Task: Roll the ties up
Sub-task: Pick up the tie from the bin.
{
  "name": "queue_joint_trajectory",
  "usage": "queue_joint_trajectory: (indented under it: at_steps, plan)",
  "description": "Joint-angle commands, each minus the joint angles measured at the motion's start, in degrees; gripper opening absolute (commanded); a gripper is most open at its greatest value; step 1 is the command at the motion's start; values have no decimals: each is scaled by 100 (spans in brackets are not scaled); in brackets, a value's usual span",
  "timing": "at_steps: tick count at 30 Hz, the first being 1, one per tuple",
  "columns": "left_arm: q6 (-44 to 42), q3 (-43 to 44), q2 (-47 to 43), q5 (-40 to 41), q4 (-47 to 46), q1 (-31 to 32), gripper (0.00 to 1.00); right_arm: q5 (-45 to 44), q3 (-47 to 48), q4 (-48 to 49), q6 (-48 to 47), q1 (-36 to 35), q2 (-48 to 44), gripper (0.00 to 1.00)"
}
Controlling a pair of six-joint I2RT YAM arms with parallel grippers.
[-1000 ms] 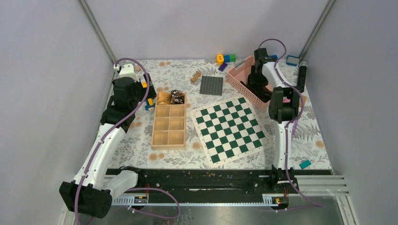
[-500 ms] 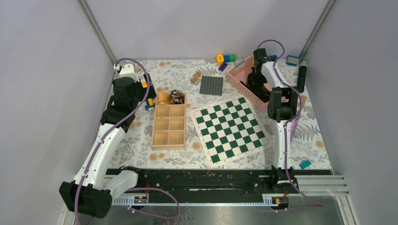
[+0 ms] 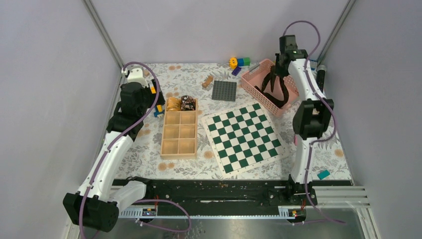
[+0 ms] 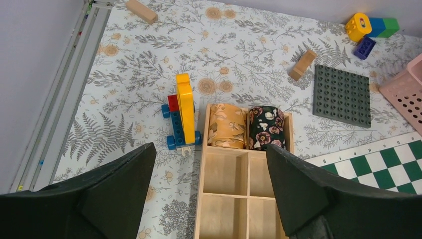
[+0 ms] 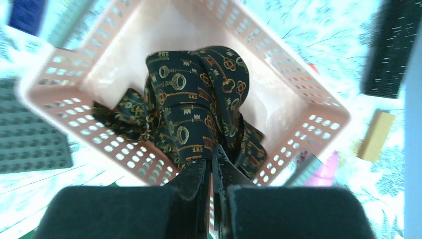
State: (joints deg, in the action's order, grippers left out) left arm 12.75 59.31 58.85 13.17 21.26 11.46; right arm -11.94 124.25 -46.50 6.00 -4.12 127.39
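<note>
My right gripper (image 5: 211, 159) is shut on a dark tie (image 5: 194, 99) patterned with gold keys. It is raised above the pink basket (image 5: 64, 89), and the tie (image 3: 272, 82) hangs from the gripper (image 3: 281, 60) down into the basket (image 3: 256, 92). Two rolled ties, one golden-tan (image 4: 228, 126) and one dark floral (image 4: 266, 128), sit in the two far compartments of the wooden box (image 4: 247, 169). My left gripper (image 4: 210, 164) hovers open over that box with nothing between its fingers.
A green-and-white chessboard (image 3: 244, 134) lies between the wooden box (image 3: 179, 139) and the basket. A grey baseplate (image 3: 224, 90), a brick toy car (image 4: 181, 114), wooden blocks (image 4: 302, 64), coloured bricks (image 3: 239, 61) and a black cylinder (image 3: 321, 79) are scattered at the back.
The right gripper shut on the tie inside the basket, and the arm has risen, pulling the tie up. The left arm has not moved.
</note>
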Motion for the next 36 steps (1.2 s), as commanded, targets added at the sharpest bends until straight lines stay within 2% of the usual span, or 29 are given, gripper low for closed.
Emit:
queue_joint_trajectory:
  at_steps: [1, 9, 16, 24, 36]
  plan:
    - [-101, -58, -146, -158, -280, 3, 84, -109, -457, 385, 232, 17, -1285, 0]
    - [-84, -70, -150, -280, -300, 6, 81, 9, -1461, 741, 265, 20, -2632, 0]
    - [-76, -69, -156, -346, -315, 5, 80, 32, -2064, 1059, 253, 21, -3428, 0]
    - [-71, -72, -137, -464, -335, 5, 80, 73, -2111, 1064, 253, 16, -3724, 0]
    - [-30, -104, -181, -719, -433, 5, 80, 303, -1685, 905, 164, -122, -4360, 0]
